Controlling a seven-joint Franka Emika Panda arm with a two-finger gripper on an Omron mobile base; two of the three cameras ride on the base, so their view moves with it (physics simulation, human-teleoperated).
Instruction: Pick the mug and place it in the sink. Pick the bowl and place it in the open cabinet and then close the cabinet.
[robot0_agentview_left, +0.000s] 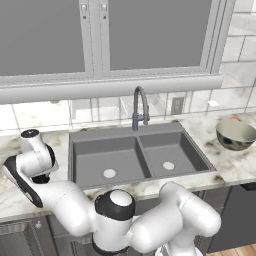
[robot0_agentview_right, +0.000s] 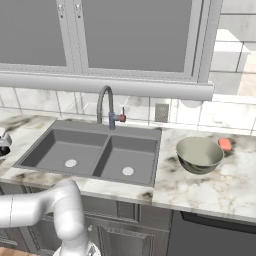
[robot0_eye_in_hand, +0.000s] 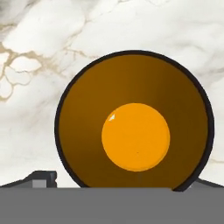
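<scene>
Hand view: small black mug with orange inside (robot0_eye_in_hand: 135, 131) stands upright on the white marble counter with tan veining (robot0_eye_in_hand: 131, 26), seen straight down its mouth. Dark finger tips of the gripper (robot0_eye_in_hand: 122, 186) show low at either side of the mug, spread wide, one on each flank; contact cannot be judged.

Left base view: the white arm's hand (robot0_agentview_left: 35, 160) hangs low over the counter left of the dark grey double-basin sink (robot0_agentview_left: 137, 155); the mug itself is hidden under it. Both basins hold nothing but their round drains. Grey gooseneck faucet (robot0_agentview_left: 140, 107) rises behind the divider. The round pale-green bowl (robot0_agentview_left: 235, 135) sits on the counter well to the right of the sink, a small red-orange object (robot0_agentview_right: 225, 144) just behind it. Pale-framed frosted-glass cabinets (robot0_agentview_left: 100, 37) hang above.
</scene>
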